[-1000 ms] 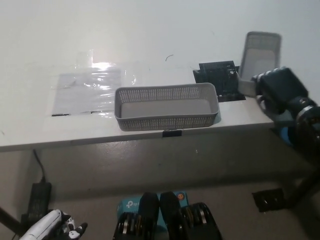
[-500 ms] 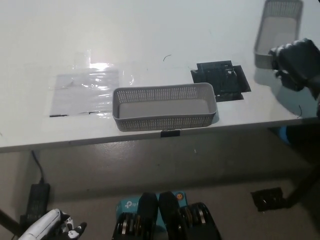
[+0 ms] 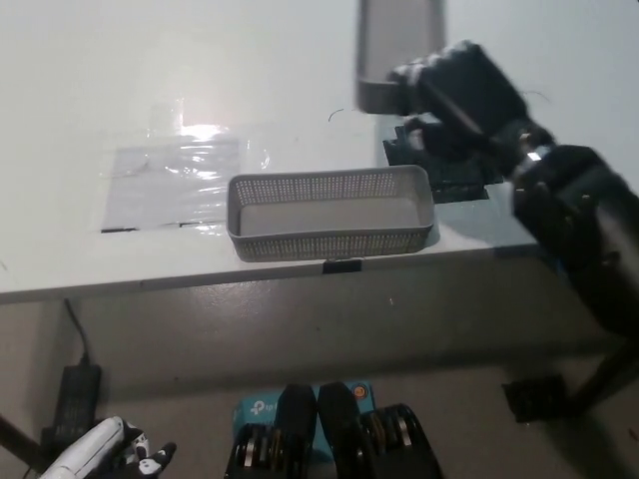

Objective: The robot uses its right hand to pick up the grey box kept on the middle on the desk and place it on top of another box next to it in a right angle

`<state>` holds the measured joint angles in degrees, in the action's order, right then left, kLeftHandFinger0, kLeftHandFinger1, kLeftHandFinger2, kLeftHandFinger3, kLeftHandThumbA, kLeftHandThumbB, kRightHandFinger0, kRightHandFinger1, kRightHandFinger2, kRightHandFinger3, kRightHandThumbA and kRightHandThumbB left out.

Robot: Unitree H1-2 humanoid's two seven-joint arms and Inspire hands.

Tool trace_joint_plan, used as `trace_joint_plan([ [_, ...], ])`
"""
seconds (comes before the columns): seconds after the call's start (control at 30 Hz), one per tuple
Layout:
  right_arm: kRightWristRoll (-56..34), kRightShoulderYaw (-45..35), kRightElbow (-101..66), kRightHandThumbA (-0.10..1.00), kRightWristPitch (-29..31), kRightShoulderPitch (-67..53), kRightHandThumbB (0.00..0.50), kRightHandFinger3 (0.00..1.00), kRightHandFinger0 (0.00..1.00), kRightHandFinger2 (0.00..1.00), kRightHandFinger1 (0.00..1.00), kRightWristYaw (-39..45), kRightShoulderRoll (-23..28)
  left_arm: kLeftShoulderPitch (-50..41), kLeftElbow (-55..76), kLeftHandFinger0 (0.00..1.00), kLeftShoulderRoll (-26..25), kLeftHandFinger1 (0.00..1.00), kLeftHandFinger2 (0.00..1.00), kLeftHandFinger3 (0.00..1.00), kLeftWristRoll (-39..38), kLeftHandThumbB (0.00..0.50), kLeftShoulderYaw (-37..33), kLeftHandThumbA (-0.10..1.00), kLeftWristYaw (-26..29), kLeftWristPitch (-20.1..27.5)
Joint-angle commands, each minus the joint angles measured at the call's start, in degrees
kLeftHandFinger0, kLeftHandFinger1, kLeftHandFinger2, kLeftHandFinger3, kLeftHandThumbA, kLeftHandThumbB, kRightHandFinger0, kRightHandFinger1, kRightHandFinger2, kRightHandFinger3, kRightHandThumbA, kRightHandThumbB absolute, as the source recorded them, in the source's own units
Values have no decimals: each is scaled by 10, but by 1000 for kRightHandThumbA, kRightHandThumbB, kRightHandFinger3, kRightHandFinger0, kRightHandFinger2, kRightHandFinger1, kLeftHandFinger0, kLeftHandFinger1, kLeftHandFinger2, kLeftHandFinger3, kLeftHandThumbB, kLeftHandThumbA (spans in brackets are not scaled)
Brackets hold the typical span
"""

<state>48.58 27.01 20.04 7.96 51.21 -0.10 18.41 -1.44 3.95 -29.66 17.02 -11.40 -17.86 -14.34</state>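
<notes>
Currently I see R robot hand [image 3: 451, 88] clamped on grey box [image 3: 397, 52], raised beyond second box [image 3: 331, 212]; L robot hand [image 3: 112, 451] low, grip unclear; legible "tp" logo on blue box below.

Grey box [image 3: 397, 45] aloft (motion-blurred), behind mesh grey basket [image 3: 332, 212] at desk's front edge.

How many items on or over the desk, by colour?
Grey mesh boxes: 2, one on the desk, one held aloft in the right hand
Black board: 1
Clear plastic sheet: 1
Total: 4
</notes>
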Motion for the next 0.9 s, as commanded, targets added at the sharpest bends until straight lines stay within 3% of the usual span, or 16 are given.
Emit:
trace_joint_plan([
  [0.0,-36,-19,-53,-100,-39,12,239,282,0,384,32,69,-14,5,1,24,-8,11,41,184,-2,176,8,618,-4,10],
  [0.1,-41,-21,-68,-100,-36,1,258,150,0,286,0,76,-25,4,7,0,-6,2,40,189,-7,169,11,592,-6,2],
  [0.13,-45,-19,-75,-100,-20,-10,288,93,0,254,0,67,-31,3,7,0,-5,12,51,190,-10,173,13,592,-6,6],
  [0.2,-53,-22,-90,-100,-22,-22,304,63,0,221,0,76,-34,7,4,8,-6,19,60,192,-9,172,12,596,-7,8],
  [0.23,-52,-24,-102,-100,-28,-27,322,82,0,254,0,84,-32,13,0,2,-5,11,51,179,-11,182,11,604,-8,11],
  [0.33,-55,-27,-121,-100,-27,-40,336,351,0,377,7,98,-28,13,2,18,-6,13,70,187,1,186,8,614,-4,4],
  [0.37,-54,-27,-125,-100,-28,-43,339,361,0,370,0,100,-28,13,-2,13,-6,5,63,183,-1,192,9,615,-3,8],
  [0.4,-54,-28,-128,-100,-27,-47,343,352,0,366,0,102,-27,13,-3,10,-6,2,63,181,-1,188,9,614,-4,10],
  [0.47,-56,-31,-145,-100,-33,-60,299,321,0,329,0,120,-19,12,1,0,-6,0,63,185,-4,177,9,599,-4,14],
  [0.57,-56,-34,-162,-100,-40,-73,322,245,0,297,0,136,-10,11,5,0,-8,0,51,172,-1,177,8,605,-5,13],
  [0.7,-68,-41,-169,-100,-28,-91,370,331,0,338,0,135,-4,14,4,2,-10,0,50,178,1,174,11,582,-4,9],
  [0.73,-68,-42,-170,-100,-23,-97,348,342,0,336,0,133,-4,15,1,0,-10,0,49,178,-1,169,11,579,-5,11],
  [0.8,-65,-42,-173,-100,-17,-104,350,267,0,315,0,132,0,18,4,1,-12,0,50,181,0,175,10,593,-8,10],
  [0.83,-67,-42,-174,-100,-17,-106,324,256,0,319,0,135,-1,20,4,0,-12,0,31,177,-1,171,10,590,-10,7],
  [0.87,-69,-40,-174,-100,-17,-111,334,247,0,321,0,138,-2,23,3,0,-11,0,31,181,-3,180,10,589,-12,4],
])
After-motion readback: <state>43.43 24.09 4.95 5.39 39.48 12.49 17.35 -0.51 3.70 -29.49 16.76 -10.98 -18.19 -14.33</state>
